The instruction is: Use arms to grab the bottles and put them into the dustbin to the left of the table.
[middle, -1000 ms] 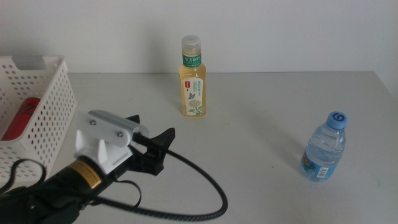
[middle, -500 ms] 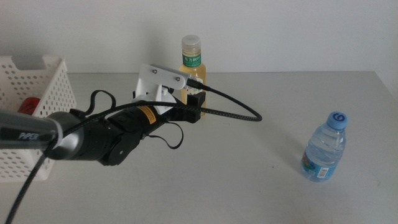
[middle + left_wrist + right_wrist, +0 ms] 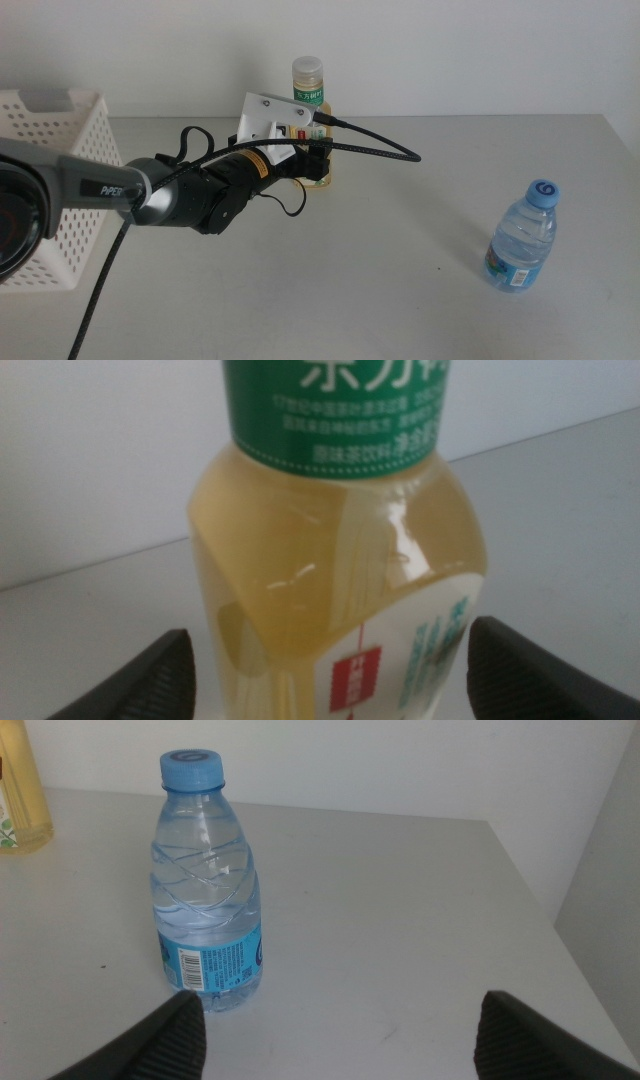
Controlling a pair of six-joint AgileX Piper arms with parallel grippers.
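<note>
Upper centre: we see the left tool spread around the tea bottle, ready to clamp; right tool apart, idle near the water bottle

Left arm reaching in from the left across the light-grey table, white wrist housing and thick black cable up at the tea bottle. Left gripper right at that bottle's lower body, hiding much of the label; jaw spacing not readable here. Pale cap and green neck band showing above the housing. Water bottle, blue-capped, upright, well apart to the tea bottle's right and nearer the camera. White perforated dustbin far to the tea bottle's left.
</note>
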